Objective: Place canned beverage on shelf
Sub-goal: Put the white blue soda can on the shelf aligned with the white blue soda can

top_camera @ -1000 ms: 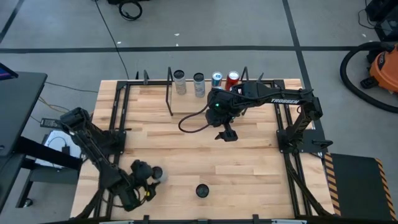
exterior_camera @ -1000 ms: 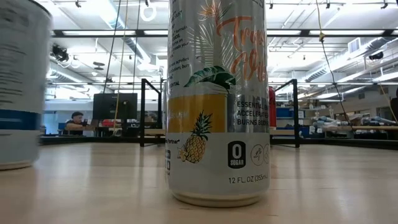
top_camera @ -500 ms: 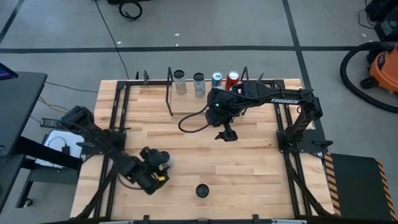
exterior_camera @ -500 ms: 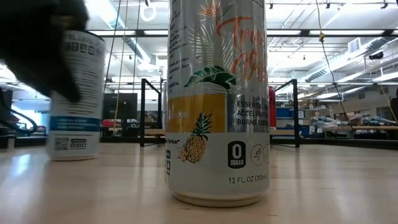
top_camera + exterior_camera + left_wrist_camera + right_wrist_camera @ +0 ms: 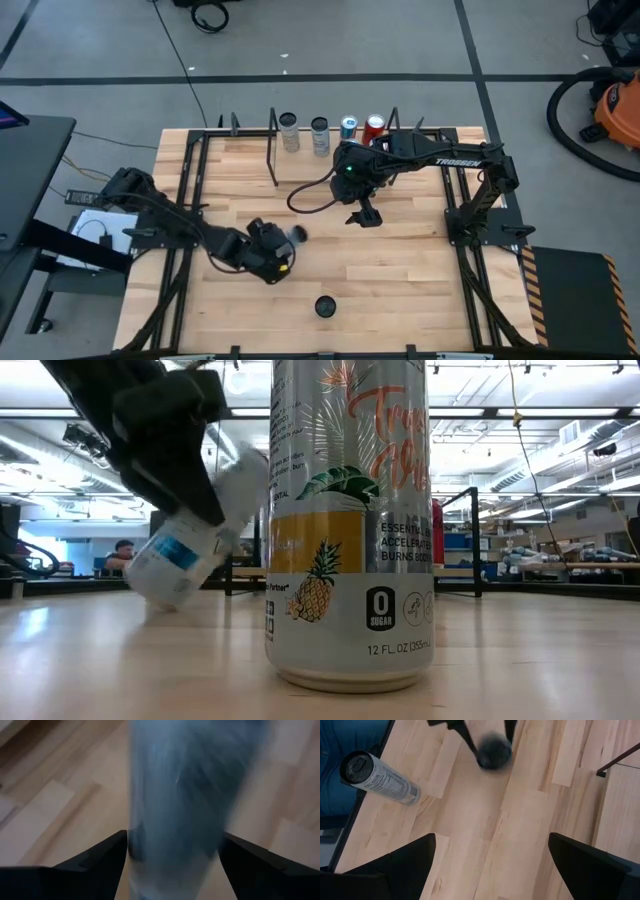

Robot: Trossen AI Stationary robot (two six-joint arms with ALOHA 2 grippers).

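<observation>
Nearest me, at 6 o'clock by the table's (image 5: 420, 280) front edge, the pineapple can (image 5: 325, 306) stood upright and alone. In the low view it filled the middle of my sight and hid much of what lay behind it.

Past it, at about 8 o'clock and close to the table's centre, the left gripper (image 5: 283, 245) had its fingers (image 5: 97, 860) clamped on either side of the held can (image 5: 297, 235). This white-and-blue can was the one being carried. It hung tilted in the grip, its lower end down near the wood. I could not tell whether that end touched the table. From the left wrist the can was only a grey-blue blur between the two dark fingers.

Just off centre toward 2 o'clock the right gripper (image 5: 365, 216) hovered above bare boards with its fingers spread wide and nothing between them. It stood between the held can and the right half of the rack.

Farthest off, at 12 o'clock on the back edge, stood the shelf (image 5: 300, 155). Four cans (image 5: 319, 128) were lined along it, two silver, one blue and one red. The right arm (image 5: 440, 155) reached across the shelf's right end. In the low view the black end frames showed either side of the pineapple can.
</observation>
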